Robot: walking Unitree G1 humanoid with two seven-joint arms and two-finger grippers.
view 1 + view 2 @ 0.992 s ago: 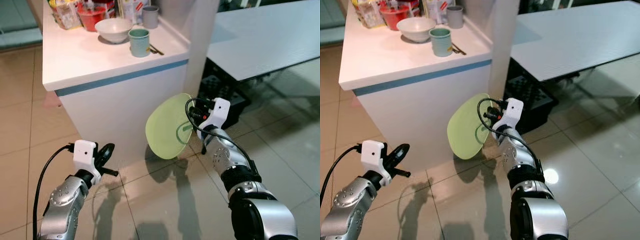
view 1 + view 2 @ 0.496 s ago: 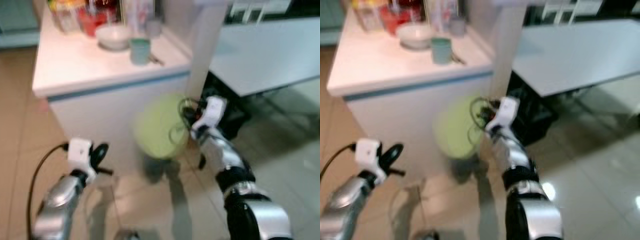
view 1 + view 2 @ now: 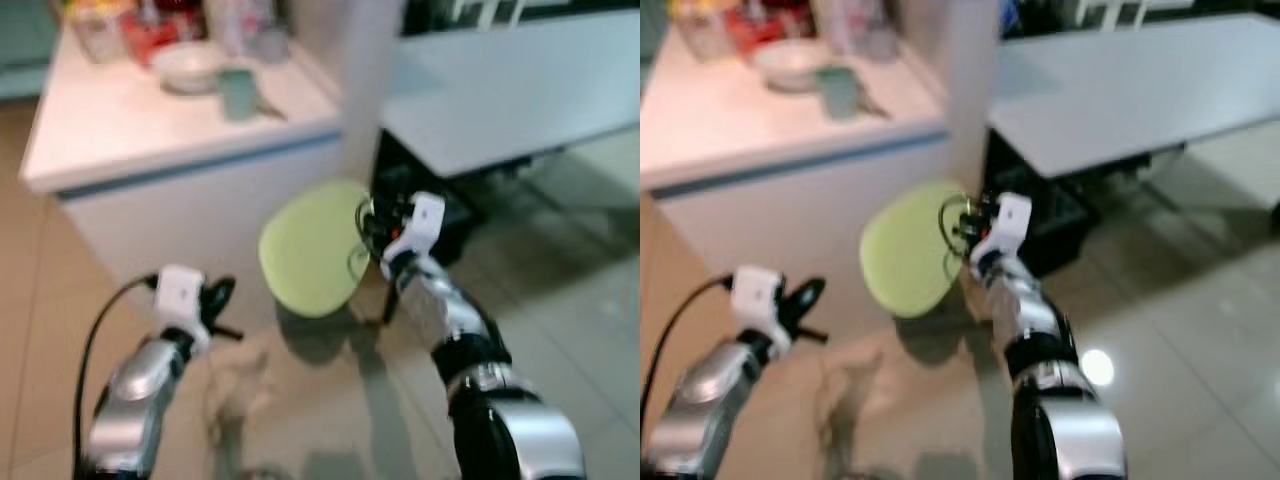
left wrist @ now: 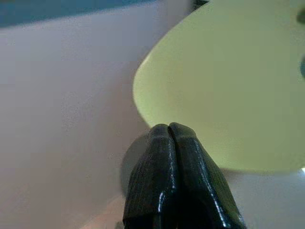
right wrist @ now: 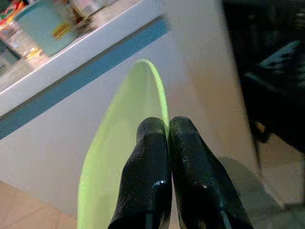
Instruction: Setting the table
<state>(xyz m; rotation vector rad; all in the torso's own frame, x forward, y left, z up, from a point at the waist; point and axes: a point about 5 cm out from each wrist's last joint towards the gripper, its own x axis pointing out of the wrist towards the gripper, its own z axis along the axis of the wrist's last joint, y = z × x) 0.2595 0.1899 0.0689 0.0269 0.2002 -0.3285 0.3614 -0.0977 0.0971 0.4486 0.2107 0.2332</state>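
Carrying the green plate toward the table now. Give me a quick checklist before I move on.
1. Right gripper pinching the green plate by its rim: ok.
2. Plate level: not ok, it is carried on edge.
3. Left gripper empty, fingers together: ok.
4. White table ahead on the right, bare where seen: ok.
5. Gap between the plate and the white counter: cannot tell, head views are blurred.

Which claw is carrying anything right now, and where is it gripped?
The right claw pinches the green plate by its rim. The left claw is shut on nothing.
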